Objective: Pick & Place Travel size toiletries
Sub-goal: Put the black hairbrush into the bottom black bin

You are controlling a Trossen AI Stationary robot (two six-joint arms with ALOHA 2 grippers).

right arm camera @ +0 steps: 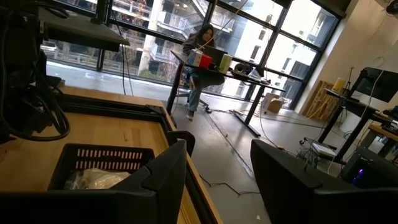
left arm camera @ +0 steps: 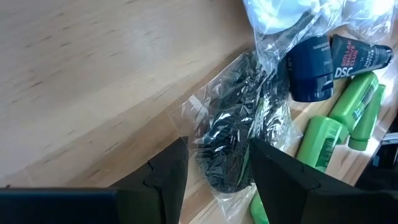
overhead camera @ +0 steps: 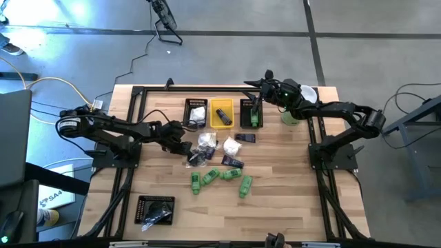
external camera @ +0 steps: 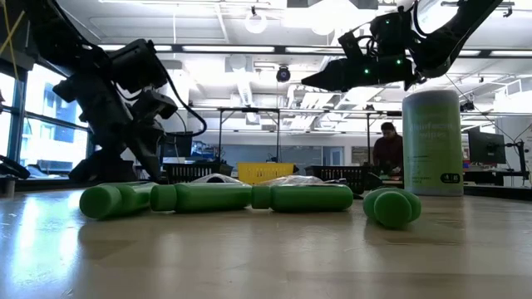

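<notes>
Step in hand: by my reading, picking the clear packet of black pieces out of the toiletry pile at the middle of the table.
Left gripper: spread, one finger either side of the packet's near end, nothing pinched yet.
How to close well: I would settle lower so the pads meet the dark bundle itself; the loose plastic looks likely to slip or tear free if only its edge is caught.
Neighbours to spare: the dark blue tubes lie just beside the packet, and the green bottles lie near, so a straight lift seems safest.
Remaining pile: white crinkly packets sit among the tubes.
Bins: black bin, yellow bin and a second black bin stand along the far edge.
Right gripper: spread and empty, hovering above the second black bin.
</notes>
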